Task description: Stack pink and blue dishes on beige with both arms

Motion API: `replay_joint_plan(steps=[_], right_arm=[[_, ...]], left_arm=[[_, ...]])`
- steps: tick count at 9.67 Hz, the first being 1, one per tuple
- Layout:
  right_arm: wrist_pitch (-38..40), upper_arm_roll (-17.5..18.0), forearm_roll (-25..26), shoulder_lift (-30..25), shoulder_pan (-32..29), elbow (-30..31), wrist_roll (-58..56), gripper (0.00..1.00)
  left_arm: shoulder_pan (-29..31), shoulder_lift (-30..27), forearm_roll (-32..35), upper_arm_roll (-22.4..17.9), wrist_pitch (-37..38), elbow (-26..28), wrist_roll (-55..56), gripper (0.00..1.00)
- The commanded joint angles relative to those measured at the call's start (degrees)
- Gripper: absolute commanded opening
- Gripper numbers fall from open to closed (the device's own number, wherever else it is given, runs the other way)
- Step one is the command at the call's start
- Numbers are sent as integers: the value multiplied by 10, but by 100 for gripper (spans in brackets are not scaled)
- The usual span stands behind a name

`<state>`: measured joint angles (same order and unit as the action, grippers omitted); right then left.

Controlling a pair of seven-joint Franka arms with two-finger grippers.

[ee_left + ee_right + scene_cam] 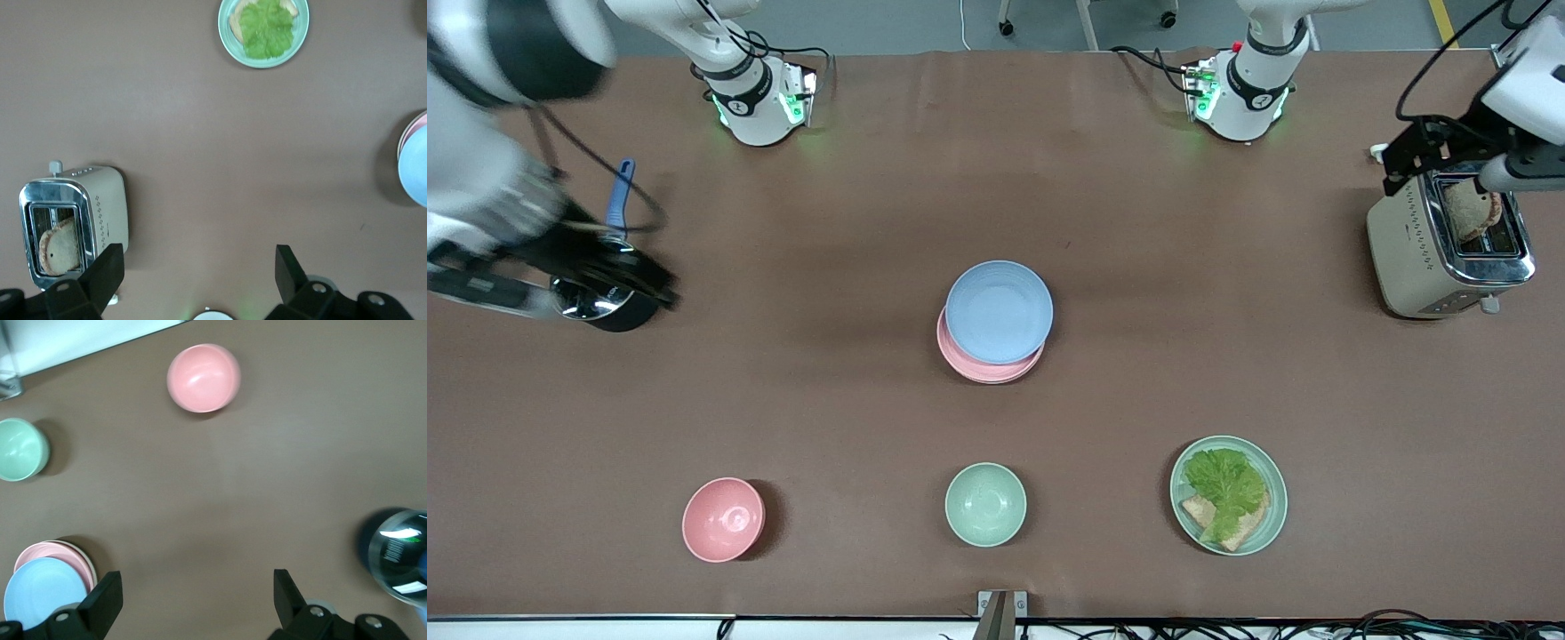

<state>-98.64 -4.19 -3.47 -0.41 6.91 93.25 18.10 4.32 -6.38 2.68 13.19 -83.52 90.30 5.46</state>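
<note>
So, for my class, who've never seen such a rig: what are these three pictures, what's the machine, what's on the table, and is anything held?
Two white robot arms share a brown table. One picture looks down from across it; the others come from wrist cameras. The left arm hangs over a toaster, the right arm over a shiny dark pot; both jaws are open, empty. Mid-table, a blue plate lies on a pink plate, a beige plate's rim just showing beneath. Nearer the front camera: pink bowl, green bowl, lettuce plate.

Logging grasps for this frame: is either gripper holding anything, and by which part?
Nothing is held. The left gripper over the toaster and the right gripper are both open and empty.
</note>
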Motion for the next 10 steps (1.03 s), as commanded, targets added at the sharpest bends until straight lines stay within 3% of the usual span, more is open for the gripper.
replay_joint_plan(steps=[1, 4, 10], right_arm=[[87, -62, 7, -14, 6, -55, -65, 100], [140, -79, 5, -6, -11, -119, -120, 100], [142, -72, 34, -6, -8, -105, -126, 100]], left_arm=[[-6, -20, -9, -8, -8, 50, -16, 100], [0, 0, -15, -8, -7, 14, -32, 100], [2, 7, -41, -9, -6, 2, -44, 100]])
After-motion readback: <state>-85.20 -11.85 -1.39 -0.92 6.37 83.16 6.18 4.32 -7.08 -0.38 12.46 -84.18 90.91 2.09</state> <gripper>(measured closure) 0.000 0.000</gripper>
